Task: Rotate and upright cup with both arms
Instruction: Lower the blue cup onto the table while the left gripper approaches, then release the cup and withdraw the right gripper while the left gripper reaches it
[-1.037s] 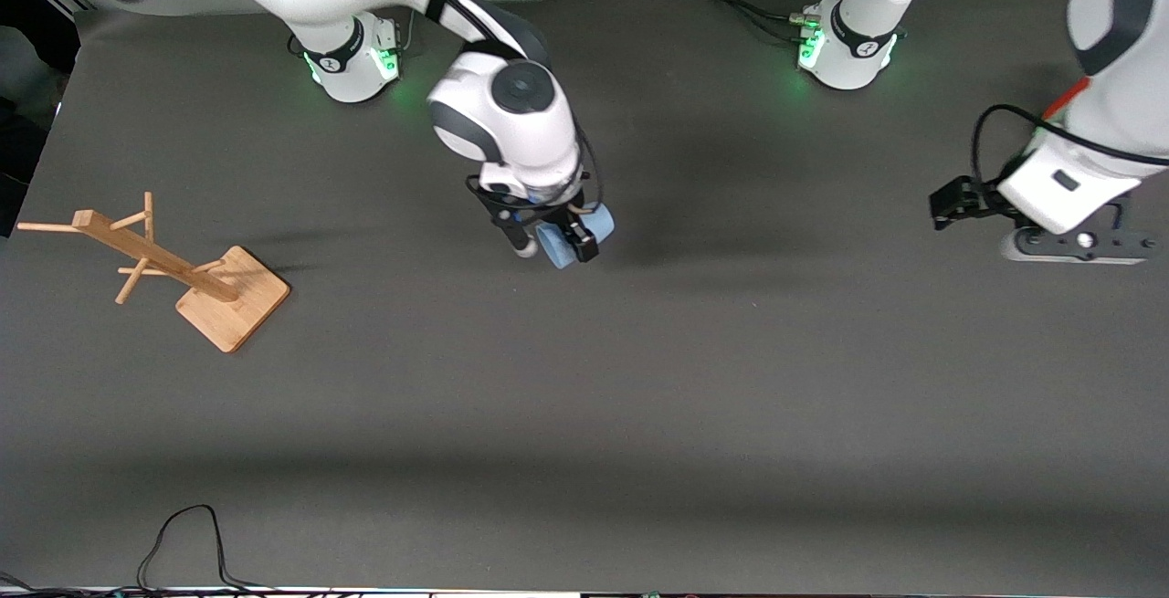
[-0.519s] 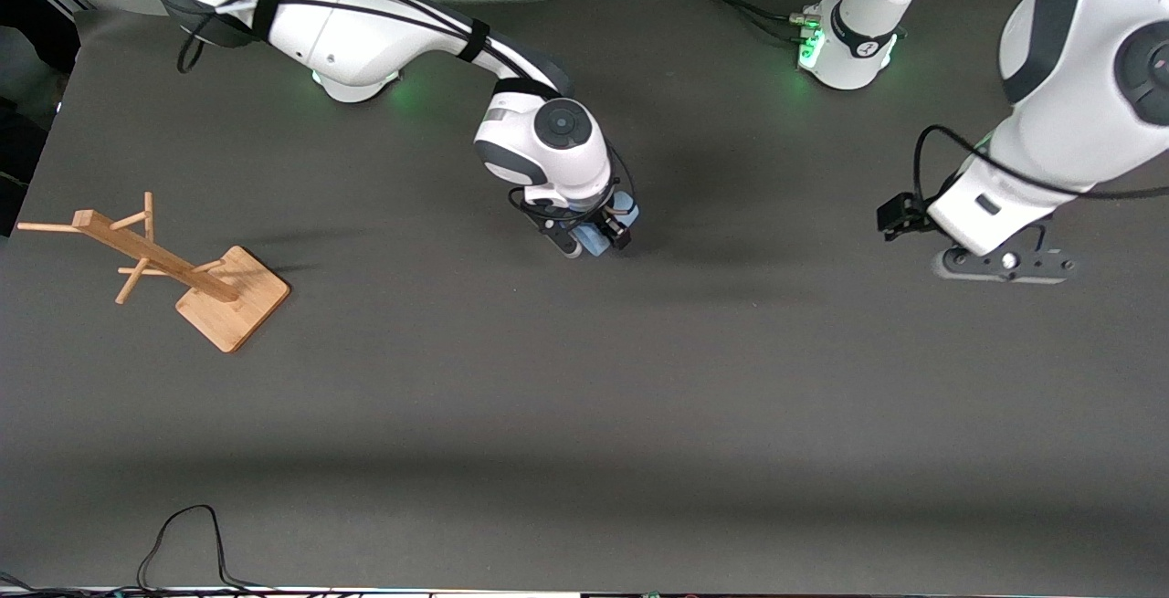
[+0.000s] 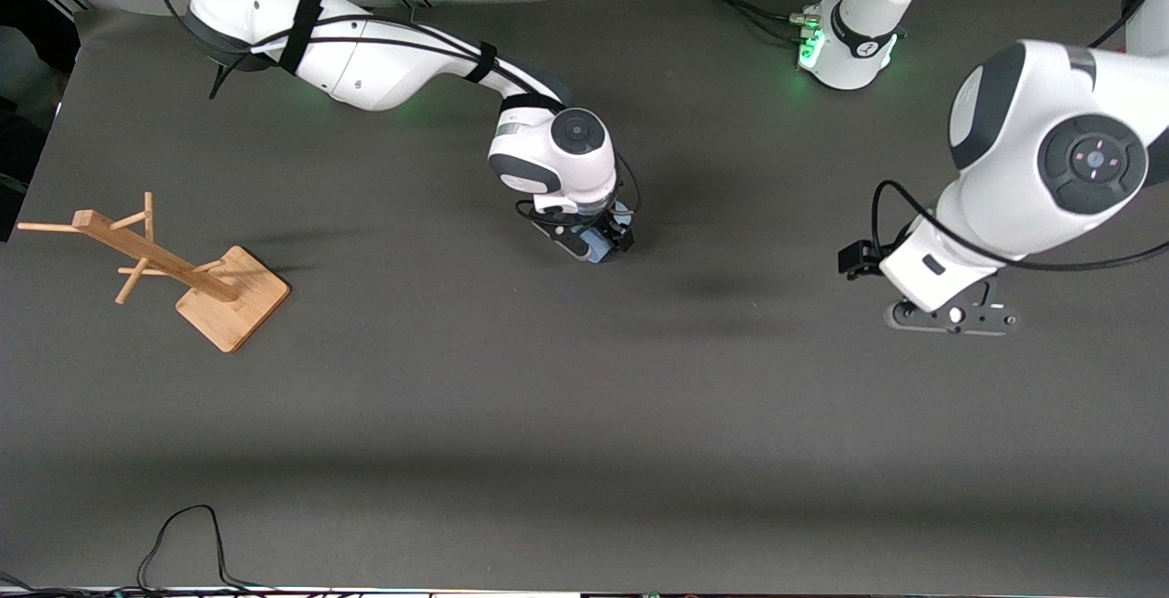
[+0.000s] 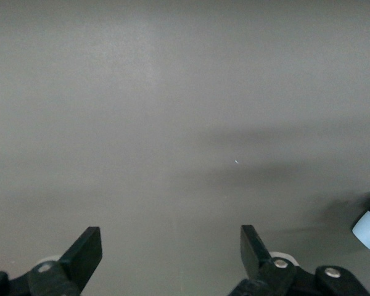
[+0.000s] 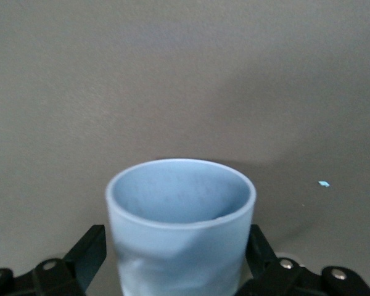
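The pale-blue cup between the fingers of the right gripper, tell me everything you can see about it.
The small pale-blue matte plastic cup is a handleless tumbler, wider at its open rim, and looks empty inside. Its wall shows a dent below the rim. It sits between the black fingers of the right gripper, which stand open on its two sides, on the dark grey table midway between its ends.

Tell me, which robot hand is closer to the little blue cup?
The right. The right gripper is open around the cup; the left gripper hangs open over bare table toward the left arm's end.
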Tool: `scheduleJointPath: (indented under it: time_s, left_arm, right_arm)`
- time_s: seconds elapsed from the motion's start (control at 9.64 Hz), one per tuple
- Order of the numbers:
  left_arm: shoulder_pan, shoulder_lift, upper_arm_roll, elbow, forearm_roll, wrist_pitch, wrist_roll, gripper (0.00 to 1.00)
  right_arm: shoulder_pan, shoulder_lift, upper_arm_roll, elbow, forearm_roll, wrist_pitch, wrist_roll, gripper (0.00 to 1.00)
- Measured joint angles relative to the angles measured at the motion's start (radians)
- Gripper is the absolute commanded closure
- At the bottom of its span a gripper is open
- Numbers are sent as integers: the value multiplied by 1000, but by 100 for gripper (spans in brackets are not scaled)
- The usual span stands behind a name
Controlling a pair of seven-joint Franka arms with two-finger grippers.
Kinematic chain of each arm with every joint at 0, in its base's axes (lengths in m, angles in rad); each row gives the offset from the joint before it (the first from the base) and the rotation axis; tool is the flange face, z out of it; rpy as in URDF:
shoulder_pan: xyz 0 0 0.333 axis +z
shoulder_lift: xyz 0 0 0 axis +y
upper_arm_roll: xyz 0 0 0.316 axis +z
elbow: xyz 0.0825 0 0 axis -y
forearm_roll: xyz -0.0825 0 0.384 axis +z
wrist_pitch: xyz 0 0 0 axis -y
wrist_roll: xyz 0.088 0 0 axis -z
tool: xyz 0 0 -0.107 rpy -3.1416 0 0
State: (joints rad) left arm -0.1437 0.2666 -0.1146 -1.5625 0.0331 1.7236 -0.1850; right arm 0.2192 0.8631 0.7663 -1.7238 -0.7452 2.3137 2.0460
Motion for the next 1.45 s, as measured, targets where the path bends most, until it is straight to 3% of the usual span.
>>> scheduleJointPath:
  time_s: [0.21,0.41,0.62,0.93,1.24,1.45]
  left_arm:
    - [-33,25,-2,5,0,15,-62,0]
    - [-89,51,-5,7,0,44,-135,0]
    - [-153,100,-7,18,-1,88,-228,0]
    - [-249,195,-8,32,-1,194,-389,0]
    - [-283,285,-9,54,-7,223,-573,0]
    - [-284,344,-18,71,-98,219,-708,0]
  right_arm:
    - [-13,-35,17,37,-1,-25,-12,0]
    - [-47,-122,60,61,12,-142,-77,0]
    - [-82,-249,43,73,141,-182,-249,0]
    - [-102,-461,-197,80,417,-191,-725,0]
    - [-109,-605,-397,82,557,-243,-1110,0]
    - [-105,-687,-534,88,703,-328,-1397,0]
